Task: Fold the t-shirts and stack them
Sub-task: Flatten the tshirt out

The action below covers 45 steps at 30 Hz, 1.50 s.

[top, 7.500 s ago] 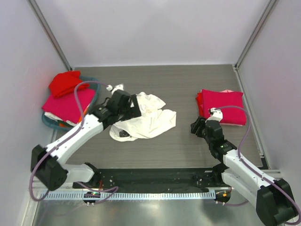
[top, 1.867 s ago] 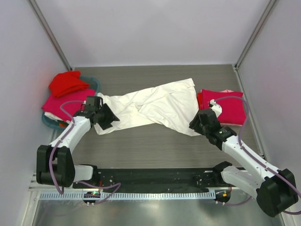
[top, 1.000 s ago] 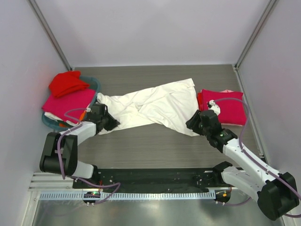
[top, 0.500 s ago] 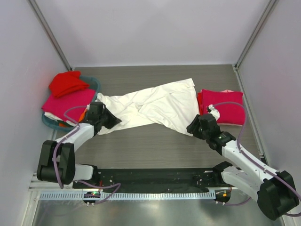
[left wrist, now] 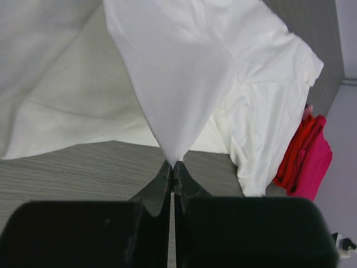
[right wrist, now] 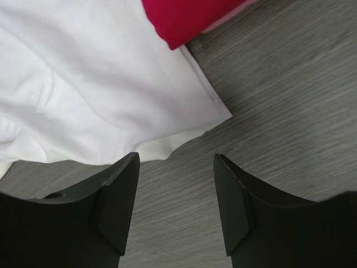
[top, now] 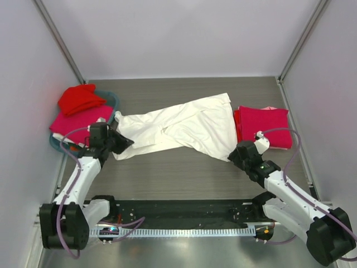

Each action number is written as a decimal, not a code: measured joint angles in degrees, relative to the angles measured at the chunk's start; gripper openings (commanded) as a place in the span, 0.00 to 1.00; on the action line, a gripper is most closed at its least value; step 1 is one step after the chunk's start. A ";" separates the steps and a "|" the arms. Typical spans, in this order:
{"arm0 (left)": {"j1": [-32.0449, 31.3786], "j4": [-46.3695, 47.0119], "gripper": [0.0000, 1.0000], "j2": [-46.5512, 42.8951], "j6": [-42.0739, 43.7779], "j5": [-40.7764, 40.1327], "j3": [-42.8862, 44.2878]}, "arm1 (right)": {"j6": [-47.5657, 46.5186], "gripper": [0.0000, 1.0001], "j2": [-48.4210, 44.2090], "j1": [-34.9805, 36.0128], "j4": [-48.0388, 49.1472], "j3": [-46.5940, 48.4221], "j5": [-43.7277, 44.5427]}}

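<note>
A white t-shirt (top: 178,125) lies stretched in a slanted band across the table's middle. My left gripper (top: 118,142) is shut on its left corner. In the left wrist view the gripper (left wrist: 174,167) pinches a tip of white cloth (left wrist: 173,84) that rises taut from the jaws. My right gripper (top: 237,152) stands open over bare table just short of the shirt's near right corner (right wrist: 220,114), holding nothing. In the right wrist view, the gripper (right wrist: 175,167) has wood grain between its fingers. A folded magenta-and-red stack (top: 263,125) lies at the right, touching the white shirt's edge.
A teal basket (top: 111,100) at the far left holds a red t-shirt (top: 81,97) and a pink one (top: 78,125). White walls close in the table on three sides. A black mat (top: 178,209) runs along the near edge between the arm bases.
My left gripper has shut on the white shirt's left corner and drawn it a little leftward. The right gripper has backed off the shirt's right corner toward the near edge, opening wider.
</note>
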 measured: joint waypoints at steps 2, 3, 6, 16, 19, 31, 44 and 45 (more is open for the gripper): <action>4.15 -2.21 0.00 -2.62 0.57 0.63 0.02 | 2.03 0.60 -1.25 -0.24 -0.39 -1.33 1.18; 6.99 -3.67 0.00 -4.44 0.83 0.85 0.04 | 2.84 0.59 -1.64 -0.33 -0.59 -1.81 1.60; 14.34 -6.95 0.00 -9.51 1.22 2.34 0.20 | 5.27 0.58 -2.45 -0.74 -1.44 -2.80 2.49; 25.64 -13.86 0.00 -19.93 0.66 14.97 5.29 | 6.88 0.56 -2.67 -1.01 -1.64 -2.86 2.91; 25.64 -12.63 0.00 -18.99 0.13 17.64 3.48 | 5.22 0.56 -1.57 -1.01 -1.18 -2.58 2.14; 25.68 -11.72 0.00 -13.75 0.50 18.99 2.36 | -7.76 0.46 29.27 -3.19 3.56 29.66 -3.98; 25.68 -10.40 0.00 -5.86 1.16 18.49 5.07 | -9.79 0.46 67.71 -11.15 9.05 61.00 -13.42; 25.68 -10.34 0.00 -4.96 1.33 18.47 5.90 | -9.77 0.46 69.83 -11.43 9.22 62.82 -13.97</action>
